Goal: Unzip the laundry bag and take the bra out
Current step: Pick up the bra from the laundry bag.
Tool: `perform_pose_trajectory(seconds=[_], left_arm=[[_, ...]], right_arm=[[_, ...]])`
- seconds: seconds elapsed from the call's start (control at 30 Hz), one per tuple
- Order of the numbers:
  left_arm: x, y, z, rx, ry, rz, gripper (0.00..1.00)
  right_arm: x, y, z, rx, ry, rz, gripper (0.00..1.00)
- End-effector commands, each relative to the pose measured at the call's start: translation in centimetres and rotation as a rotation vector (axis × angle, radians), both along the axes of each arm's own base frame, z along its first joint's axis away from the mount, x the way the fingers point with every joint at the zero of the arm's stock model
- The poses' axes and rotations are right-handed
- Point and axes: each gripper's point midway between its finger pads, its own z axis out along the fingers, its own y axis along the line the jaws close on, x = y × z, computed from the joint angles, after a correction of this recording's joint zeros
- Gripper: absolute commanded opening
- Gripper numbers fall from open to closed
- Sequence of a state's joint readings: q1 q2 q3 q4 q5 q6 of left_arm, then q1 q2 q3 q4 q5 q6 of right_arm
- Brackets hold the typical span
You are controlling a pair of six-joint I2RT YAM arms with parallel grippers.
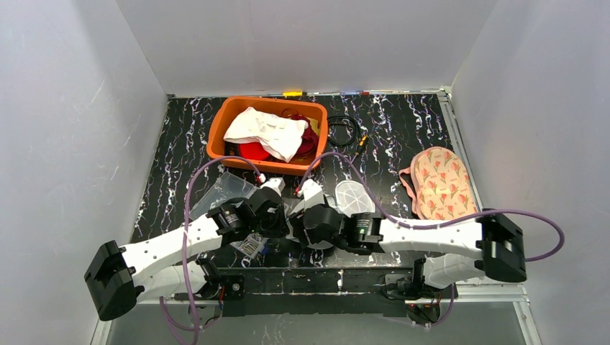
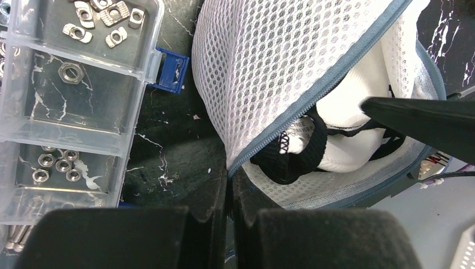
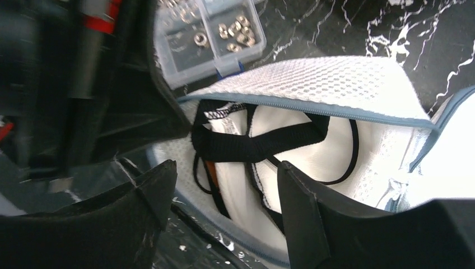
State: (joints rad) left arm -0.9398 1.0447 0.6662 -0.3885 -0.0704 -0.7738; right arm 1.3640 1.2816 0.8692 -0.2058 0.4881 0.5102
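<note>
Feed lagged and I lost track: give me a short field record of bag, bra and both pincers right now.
laundry bag: zipper open, mesh flap lifted
bra: white, black straps, inside bag, exposed
left pincer: shut on bag's zipper edge
right pincer: open, at the bag mouth over bra, gripping nothing
beside bag: clear box of nuts

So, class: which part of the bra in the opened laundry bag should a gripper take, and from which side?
Take the wide black band of the bra: it lies uncovered on top and looks narrow enough to pinch. Come in through the unzipped mouth of the laundry bag, where the right gripper hangs open.
</note>
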Motion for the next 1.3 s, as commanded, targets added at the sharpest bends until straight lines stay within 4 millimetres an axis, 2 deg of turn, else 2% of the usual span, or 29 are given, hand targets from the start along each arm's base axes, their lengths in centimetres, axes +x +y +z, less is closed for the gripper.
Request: perform_pose_trajectory(seconds=[0.0, 0.13, 0.27, 0.4, 0.43, 0.57, 0.7, 0.87, 1.07, 1.17, 1.27], left_arm=[[-0.4, 0.6, 0.1, -0.002, -0.008, 0.0, 0.0], [-0.5, 1.0, 0.1, 0.001, -0.01, 0.006, 0.0], [-0.7, 1.5, -0.2, 0.012, -0.007, 0.014, 0.0], [-0.9, 2.2, -0.7, 0.042, 0.001, 0.026, 0.0], [-0.9, 2.4, -0.9, 0.051, 0.003, 0.031, 0.0], [-0.9, 2.8, -1.5, 0.068, 0.005, 0.045, 0.0], [-0.9, 2.6, -1.7, 0.06, 0.008, 0.042, 0.0], [-0.9, 1.9, -1.8, 0.041, 0.013, 0.025, 0.0], [-0.9, 1.6, -2.7, 0.055, 0.026, 0.003, 0.0], [-1.1, 1.3, -3.0, 0.046, 0.037, -0.008, 0.0], [-1.1, 1.0, -2.9, 0.031, 0.036, -0.013, 0.0]], right_arm=[[0.6, 0.3, -1.3, -0.095, -0.027, -0.001, 0.72], [1.4, -0.6, -3.4, -0.164, -0.035, -0.072, 0.64], [2.4, -2.5, -4.6, -0.203, -0.056, -0.176, 0.39], [2.6, -3.8, -3.0, -0.087, -0.07, -0.236, 0.24], [2.5, -4.4, -3.0, -0.063, -0.071, -0.243, 0.22], [2.2, -5.7, -1.0, 0.083, -0.074, -0.248, 0.12], [1.1, -6.7, -1.2, 0.167, -0.041, -0.211, 0.05], [-0.2, -7.8, -2.1, 0.229, 0.011, -0.19, 0.05], [-0.9, -8.5, -0.7, 0.385, 0.033, -0.176, 0.08], [-1.5, -7.9, 0.4, 0.423, 0.047, -0.135, 0.23], [-1.7, -7.2, 1.0, 0.39, 0.054, -0.111, 0.47]])
